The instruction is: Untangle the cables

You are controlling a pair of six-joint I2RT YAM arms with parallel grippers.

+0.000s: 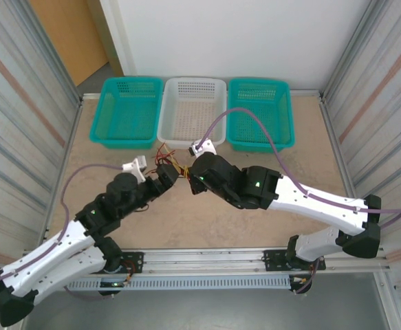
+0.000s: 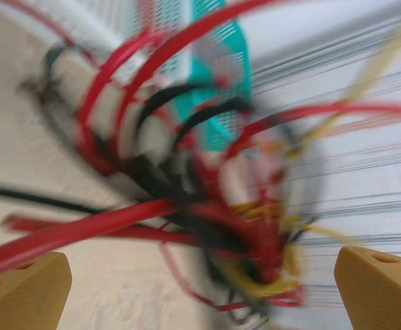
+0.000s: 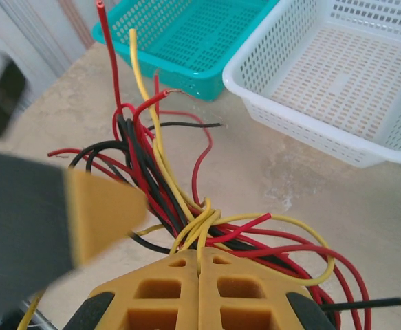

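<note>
The cables [image 1: 170, 159] form one tangle of thin red, black and yellow wires held up above the table, just in front of the white basket [image 1: 192, 110]. My right gripper [image 3: 199, 253] is shut on yellow cables [image 3: 210, 223] that come out of the knot; the rest of the bundle [image 3: 142, 165] fans out ahead of it. My left gripper [image 2: 200, 275] is open wide, its orange fingertips [image 2: 21, 292] apart on either side of the blurred cable tangle [image 2: 255, 234]. In the top view the left gripper [image 1: 164, 173] and right gripper [image 1: 192, 173] meet at the tangle from both sides.
Three baskets stand in a row at the back: a teal basket [image 1: 126, 110] on the left, the white one in the middle, a teal basket [image 1: 258, 113] on the right. Corrugated walls flank the table on both sides.
</note>
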